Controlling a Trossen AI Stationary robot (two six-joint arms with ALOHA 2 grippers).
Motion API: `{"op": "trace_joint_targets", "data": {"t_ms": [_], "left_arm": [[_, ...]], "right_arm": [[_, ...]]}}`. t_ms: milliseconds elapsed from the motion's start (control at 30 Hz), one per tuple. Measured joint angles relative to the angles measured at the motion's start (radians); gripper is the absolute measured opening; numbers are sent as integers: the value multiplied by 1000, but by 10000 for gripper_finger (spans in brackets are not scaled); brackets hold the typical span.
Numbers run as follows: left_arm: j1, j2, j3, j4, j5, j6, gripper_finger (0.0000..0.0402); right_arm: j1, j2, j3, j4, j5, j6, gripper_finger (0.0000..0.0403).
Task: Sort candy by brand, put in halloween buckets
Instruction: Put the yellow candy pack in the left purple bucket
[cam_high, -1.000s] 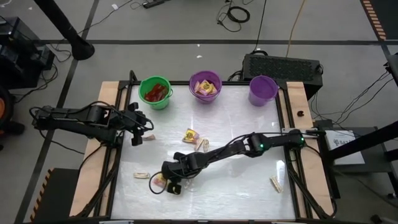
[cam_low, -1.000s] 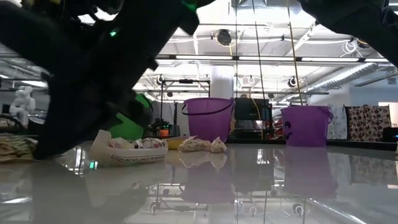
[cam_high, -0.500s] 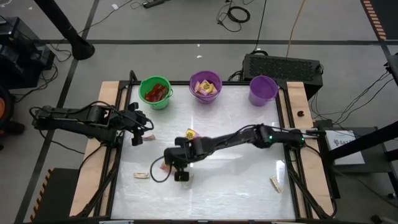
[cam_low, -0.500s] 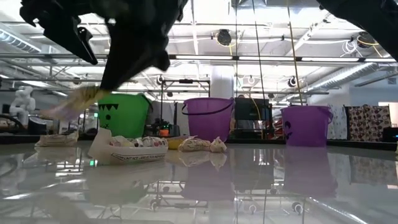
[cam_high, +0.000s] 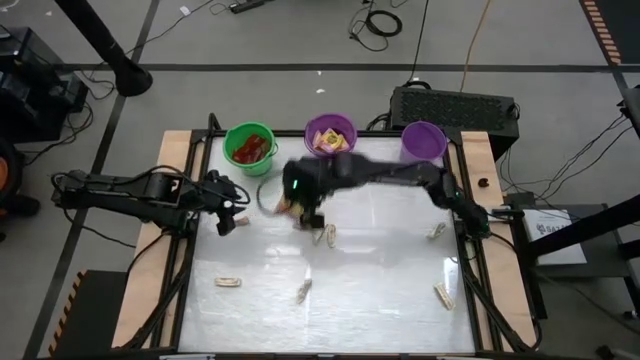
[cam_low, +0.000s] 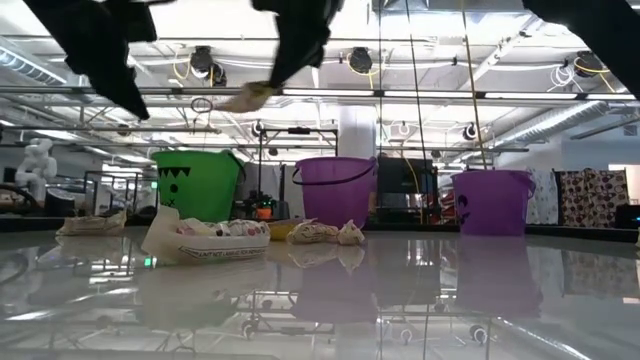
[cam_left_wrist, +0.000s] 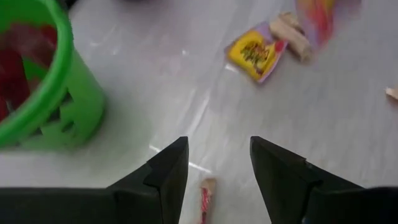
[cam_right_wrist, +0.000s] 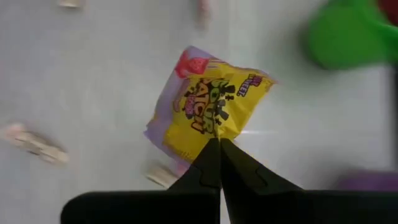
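The right claw (cam_right_wrist: 214, 158) was pinched shut on the edge of a yellow square candy packet with dark print (cam_right_wrist: 208, 109), which hung free below the fingertips, clear of the white glossy worktop (cam_high: 390, 280). In the high view that claw (cam_high: 305, 205) was over the far half of the worktop, just short of the far edge where three pails stood in a row: a bright green round plastic bucket (cam_high: 249, 148) holding red packets toward the far left corner, a deep purple bucket (cam_high: 331, 135) at the middle already holding yellow packets, and a paler lavender bucket (cam_high: 423, 142) toward the far right corner.

To finish the carry well, the packet likely belonged in the deep purple bucket (its contents matched). The grip was only on one edge, so a smooth, unhurried move would guard against the packet swinging loose; the claw should be centred over the rim's opening before it lets go, low enough that the light packet would not flutter out.

The left claw (cam_left_wrist: 214, 180) waited with its fingers spread near the left edge, close by the green bucket. Small narrow tan pieces (cam_high: 228, 282) lay scattered toward the near edge.
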Motion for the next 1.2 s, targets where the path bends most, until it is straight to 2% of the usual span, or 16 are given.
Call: {"op": "trace_joint_targets", "data": {"t_ms": [167, 400, 533, 667, 733, 900, 1200], "left_arm": [[0, 0, -44, 1, 54, -95, 180], [-11, 0, -129, 15, 67, -225, 180], [-26, 0, -155, 76, 71, -241, 180], [-28, 0, -155, 155, 70, -239, 180], [-28, 0, -155, 194, 71, -219, 180], [-28, 0, -155, 249, 71, -200, 180], [-28, 0, -155, 257, 78, -138, 180]], "right_arm": [[-115, -39, 0, -43, 1, -64, 0], [-276, -76, 0, -76, 4, -83, 0], [-356, -63, 0, -95, 10, -34, 0], [-426, -46, 0, -86, 102, 77, 0], [-461, -40, 0, -88, 108, 143, 0], [-496, -27, 0, -107, 97, 236, 5], [-504, -27, 0, -148, 101, 257, 51]]}}
